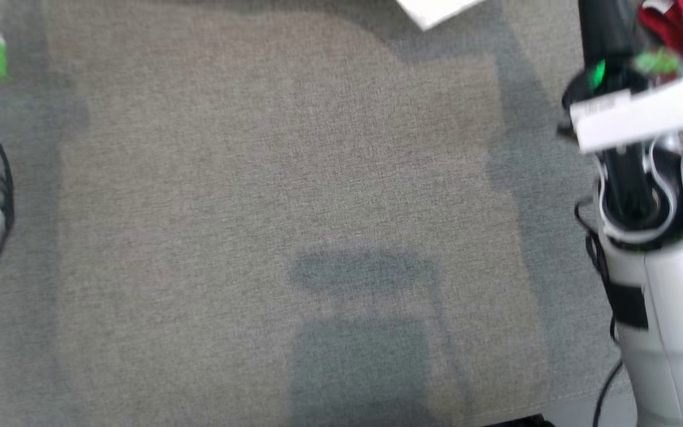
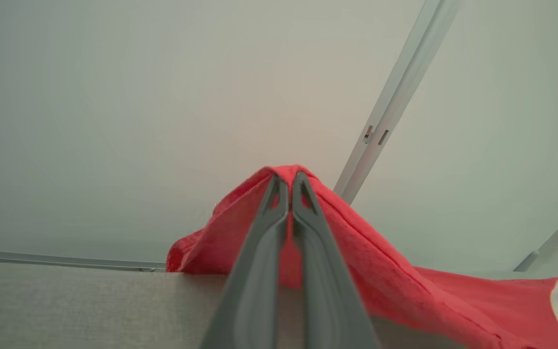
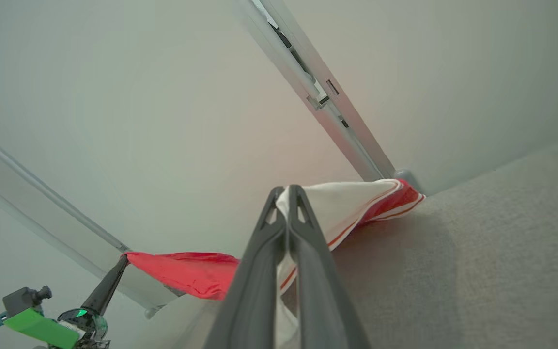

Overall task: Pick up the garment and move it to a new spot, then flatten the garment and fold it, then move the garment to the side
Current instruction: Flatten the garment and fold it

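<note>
Both arms loaded. left gripper: fingers pressed together, pinching a fold of red cloth at the tips. right gripper: same, fingers squeezed tight on the white striped trim. The garment is lifted at those two pinch points, and its lower parts seem to rest along the far edge of the grey table by the wall. In the head view only a white corner of it shows, at the top edge. In the right wrist view the left gripper sits at 8 o'clock with a red corner on its tip, and the cloth sags from there toward centre. The trim end runs out to 2 o'clock, and I can't tell whether it touches the table. Handling, my read: light, thin knit, fully limp, so it droops wherever unsupported and bunches if dropped. Not slippery, not fragile. A pinch on a doubled fold looks secure, but a single-layer edge could creep out under tension. Best holds are two corners or trim ends on the same edge, well apart, so the span hangs flat and lays down untwisted. Looks like the pick-and-carry step, with flatten and fold not yet done. Risk: the trailing cloth drags on the table edge and tucks under at set-down.
</note>
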`<state>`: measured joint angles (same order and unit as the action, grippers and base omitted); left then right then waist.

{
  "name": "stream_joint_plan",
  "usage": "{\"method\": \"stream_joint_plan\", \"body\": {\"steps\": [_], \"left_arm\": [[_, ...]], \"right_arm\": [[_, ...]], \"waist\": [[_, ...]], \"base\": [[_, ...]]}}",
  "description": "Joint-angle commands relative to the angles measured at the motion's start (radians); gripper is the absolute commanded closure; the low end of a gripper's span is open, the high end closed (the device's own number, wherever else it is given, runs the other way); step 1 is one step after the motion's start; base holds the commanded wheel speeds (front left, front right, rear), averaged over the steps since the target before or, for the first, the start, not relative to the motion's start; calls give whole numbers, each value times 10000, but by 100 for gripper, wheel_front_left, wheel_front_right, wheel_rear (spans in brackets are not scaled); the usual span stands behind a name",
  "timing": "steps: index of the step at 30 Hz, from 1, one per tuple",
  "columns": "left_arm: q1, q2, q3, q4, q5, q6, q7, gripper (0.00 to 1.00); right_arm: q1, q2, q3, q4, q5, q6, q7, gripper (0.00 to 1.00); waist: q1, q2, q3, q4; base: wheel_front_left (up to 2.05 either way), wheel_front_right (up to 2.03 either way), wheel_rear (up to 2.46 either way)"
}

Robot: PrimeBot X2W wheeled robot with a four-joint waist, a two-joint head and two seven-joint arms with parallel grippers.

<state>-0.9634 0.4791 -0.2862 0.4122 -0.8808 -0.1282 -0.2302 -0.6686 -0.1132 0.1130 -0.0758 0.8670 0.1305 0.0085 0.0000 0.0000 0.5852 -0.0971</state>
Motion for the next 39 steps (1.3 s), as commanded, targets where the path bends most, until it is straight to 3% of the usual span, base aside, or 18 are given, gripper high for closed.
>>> {"method": "stream_joint_plan", "body": {"steps": [1,6,9,18,28,34,39], "left_arm": [[779,215,23,-384,-223,-32,-86,100],[3582,466,299,-1790,-671,-14,-264,100],[5284,332,588,-2507,-754,176,-320,100],[8954,-1016,1449,-3559,-314,372,-353,100],[10732,-2164,1911,-4050,559,140,-349,100],[11555,-2145,2139,-4886,744,181,-349,100],[11685,-2061,2155,-4936,600,217,-191,100]], "right_arm": [[707,-78,-100,-211,191,2,93,100],[3015,-42,-543,-707,609,2,296,100],[4237,80,-816,-870,900,2,365,100],[6633,384,-1095,-759,1438,2,495,100],[7810,373,-1135,-1565,1419,2,983,100],[8361,392,-1227,-2267,1466,2,1241,100],[8424,480,-1142,-1967,1576,2,1313,100]], "waist": [[0,0,-1003,343],[0,0,-2032,467],[0,0,-2590,523],[0,0,-3702,737],[0,0,-4072,748],[0,0,-4097,632],[0,0,-4103,599]], "base": [[0,0,0],[0,0,0],[0,0,0],[0,0,0],[0,0,0],[0,0,0],[0,0,0]]}}
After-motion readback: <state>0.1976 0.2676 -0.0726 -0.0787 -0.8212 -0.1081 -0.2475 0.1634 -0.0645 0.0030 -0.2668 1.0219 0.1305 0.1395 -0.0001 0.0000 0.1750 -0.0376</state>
